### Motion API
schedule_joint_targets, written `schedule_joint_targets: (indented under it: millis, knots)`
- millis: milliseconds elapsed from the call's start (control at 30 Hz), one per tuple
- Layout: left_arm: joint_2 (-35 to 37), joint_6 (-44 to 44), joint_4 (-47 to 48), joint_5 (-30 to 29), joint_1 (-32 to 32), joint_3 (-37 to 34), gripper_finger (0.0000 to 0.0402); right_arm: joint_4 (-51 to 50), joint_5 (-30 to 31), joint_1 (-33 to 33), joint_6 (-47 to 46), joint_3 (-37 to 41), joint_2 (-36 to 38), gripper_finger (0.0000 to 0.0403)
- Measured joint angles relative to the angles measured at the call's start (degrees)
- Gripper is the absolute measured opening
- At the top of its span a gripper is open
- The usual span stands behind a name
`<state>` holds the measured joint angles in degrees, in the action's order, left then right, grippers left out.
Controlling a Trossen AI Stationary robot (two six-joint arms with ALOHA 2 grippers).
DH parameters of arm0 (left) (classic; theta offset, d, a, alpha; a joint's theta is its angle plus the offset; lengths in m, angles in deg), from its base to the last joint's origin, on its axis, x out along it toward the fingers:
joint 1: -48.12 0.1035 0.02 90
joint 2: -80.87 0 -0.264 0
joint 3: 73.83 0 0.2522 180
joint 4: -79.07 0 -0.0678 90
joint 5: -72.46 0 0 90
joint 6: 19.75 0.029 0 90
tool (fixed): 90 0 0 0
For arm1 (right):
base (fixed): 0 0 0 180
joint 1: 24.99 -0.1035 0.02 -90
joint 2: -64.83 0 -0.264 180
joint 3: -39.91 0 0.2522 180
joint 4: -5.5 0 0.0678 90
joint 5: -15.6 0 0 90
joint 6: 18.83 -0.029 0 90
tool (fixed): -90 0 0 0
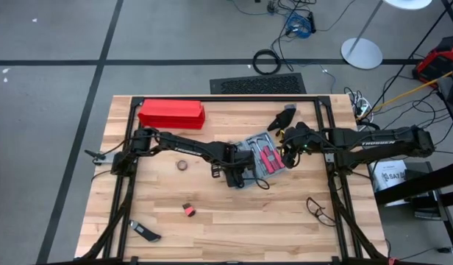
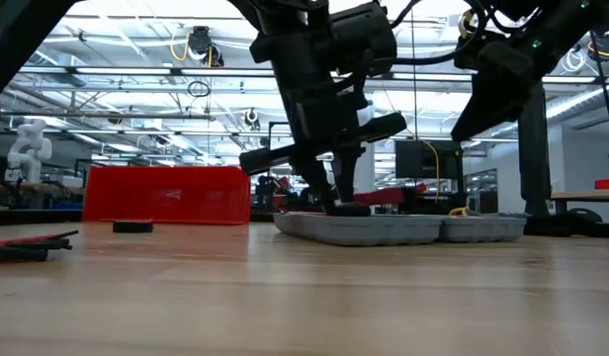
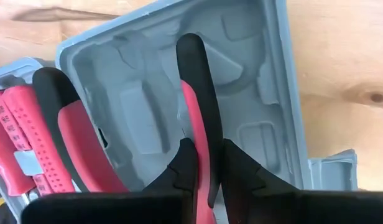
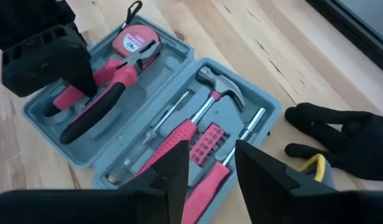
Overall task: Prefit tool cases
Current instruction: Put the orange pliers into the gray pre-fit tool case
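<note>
At the centre of the counter the tool case lies splayed open so its recesses face up, the left pincer clamped on a pliers handle, the right pincer hovering parted, empty.

Red box at the table's far edge; tape roll mid-table; glasses near the right side.
</note>
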<state>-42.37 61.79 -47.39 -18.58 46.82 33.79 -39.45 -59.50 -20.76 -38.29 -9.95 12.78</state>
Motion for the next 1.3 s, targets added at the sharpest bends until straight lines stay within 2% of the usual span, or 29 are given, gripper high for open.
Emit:
schedule_joint_targets:
  millis: [67,200,300,433,633,767,933,1033,1133,1200,1300]
  knots:
    - [0.15,-0.13,-0.11,0.1,-0.2,-0.03,0.0042,0.17,0.0,0.0,-0.01,0.01,0.01,0.0125]
    - [0.17,-0.26,-0.67,-0.85,-0.33,-0.13,0.0085,0.23,0.0,0.0,-0.01,0.01,0.0,0.0125]
    - [0.17,-0.26,-0.84,-2.72,-0.39,-0.13,0.0102,0.21,-0.02,0.0,-0.01,0.01,0.02,0.0125]
    - [0.17,-0.23,-1.81,-5.01,-0.86,-0.02,0.0107,0.18,-0.02,0.0,-0.01,0.01,0.02,0.0125]
    - [0.15,-3.27,-0.79,-10.92,-1.88,4.37,0.011,0.17,-0.02,0.0,-0.01,0.01,0.02,0.0125]
    - [0.32,-7.87,3.43,-11.66,-1.84,8.24,0.011,0.14,-0.02,0.0,-0.01,0.01,0.02,0.0125]
    - [0.33,-12.26,6.51,-11.47,-1.82,8.94,0.0111,0.12,-0.02,0.0,0.12,0.01,0.02,0.0125]
    - [0.33,-17.31,11.15,-11.13,-1.66,8.94,0.0111,1.3,0.14,0.0,0.18,0.13,-0.11,0.0125]
    - [0.78,-26.25,15.79,-10.75,-0.56,8.94,0.0111,10.49,-1.11,-0.73,1.94,2.85,-1.0,0.0125]
    - [1.77,-32.79,19.67,-8.24,0.85,8.92,0.0111,18.37,-3.75,-1.17,2.53,5.75,-2.84,0.0124]
    - [3.44,-42.92,19.47,-2.48,3.29,7.79,0.0111,27.9,-6.28,-2.03,2.57,8.71,-7.24,0.0104]
